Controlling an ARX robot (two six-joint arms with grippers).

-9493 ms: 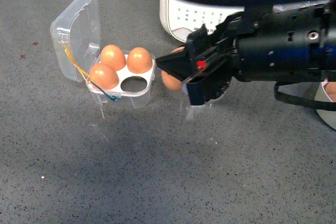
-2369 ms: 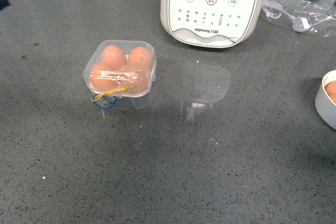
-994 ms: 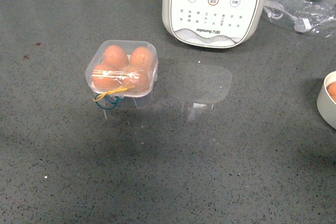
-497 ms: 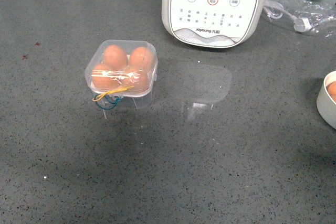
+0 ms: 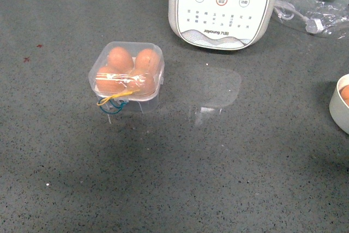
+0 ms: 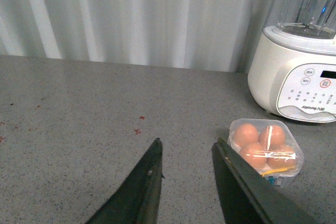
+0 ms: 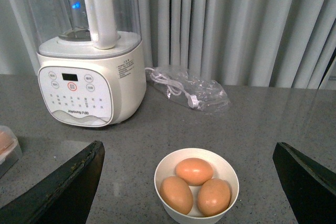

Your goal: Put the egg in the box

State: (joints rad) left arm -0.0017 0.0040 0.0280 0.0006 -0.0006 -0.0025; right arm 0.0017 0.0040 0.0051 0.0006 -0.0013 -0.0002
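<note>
The box (image 5: 126, 72) sat on the grey counter (image 5: 218, 178) in front of the white cooker (image 5: 223, 6) and a little to one side of it, its clear lid closed over four brown eggs. Which one was the task's egg could not be told. The left hand (image 6: 186, 150) was parted and empty, well apart from the box. The right hand (image 7: 189, 153) gaped wide, empty, above a white bowl (image 7: 196, 185) holding three eggs beside the cooker.

Kitchen counter (image 5: 218, 178); cooker (image 5: 222, 6); egg bowl (image 7: 196, 184)
</note>
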